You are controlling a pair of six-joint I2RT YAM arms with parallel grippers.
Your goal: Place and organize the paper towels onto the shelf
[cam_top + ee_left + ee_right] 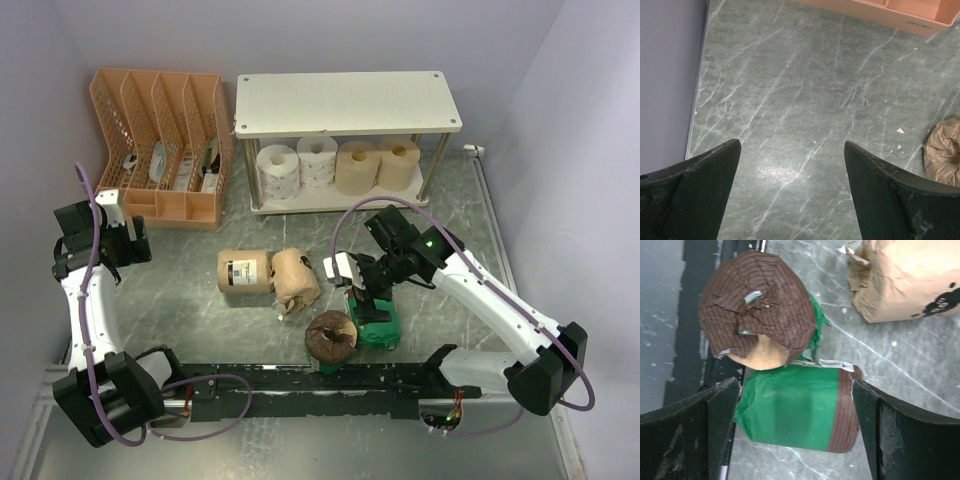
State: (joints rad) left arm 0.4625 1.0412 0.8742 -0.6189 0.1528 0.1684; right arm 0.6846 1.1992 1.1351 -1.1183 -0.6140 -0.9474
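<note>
- Black fingers [690, 435] of the right gripper [795, 385] are being held wide apart, and a green roll [795, 410] lying on its side is below them. The pads are not pressing on the wrapper.
- Just past that gripper's fingertips, a second green roll [757, 315] is being propped against the first, with its brown striped end turned up toward the wrist camera.
- Toward the left arm's side of the right gripper, a labelled roll [245, 270] and a crumpled roll [297, 278], both wrapped in tan paper, are being left lying side by side on the table [460, 200].
- Well beyond the right gripper, at the far side of the table, the shelf [350, 100] is being used for four rolls. A dotted white roll [278, 170], a white roll [318, 160] and two bare tan rolls [357, 165] [399, 162] are being kept upright in a row on its lower board.
- Over by the left wall, the left gripper [792, 145] is being held fully open above bare marbled tabletop, with nothing gripped between its fingers.
- Ahead of the left gripper, the near edge of an orange organizer [880, 12] is being caught at the top of the wrist view.
</note>
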